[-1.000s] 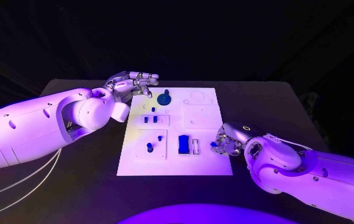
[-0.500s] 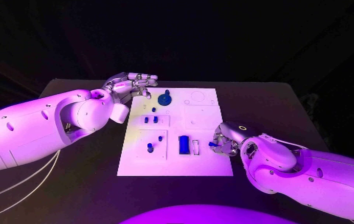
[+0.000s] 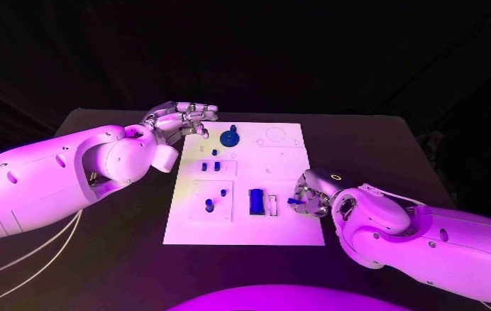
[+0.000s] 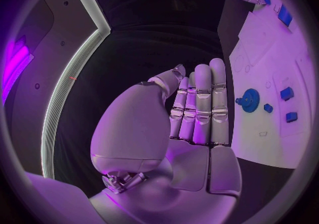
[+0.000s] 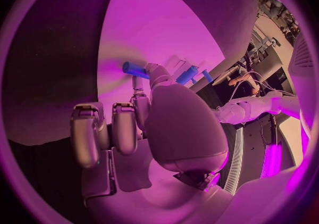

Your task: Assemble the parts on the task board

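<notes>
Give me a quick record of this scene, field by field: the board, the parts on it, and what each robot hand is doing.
Board: white task board in the middle of the black table.
Round part: blue gear at the board's far end.
Other parts: blue block and small blue pieces on the board.
Left robot hand: beside the board's far left corner, fingers straight and together, holding nothing.
Right robot hand: at the board's right edge, pinching a small blue peg.

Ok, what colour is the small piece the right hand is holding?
Blue. The small piece, pinched by the right hand, shows best in the right wrist view.
</notes>
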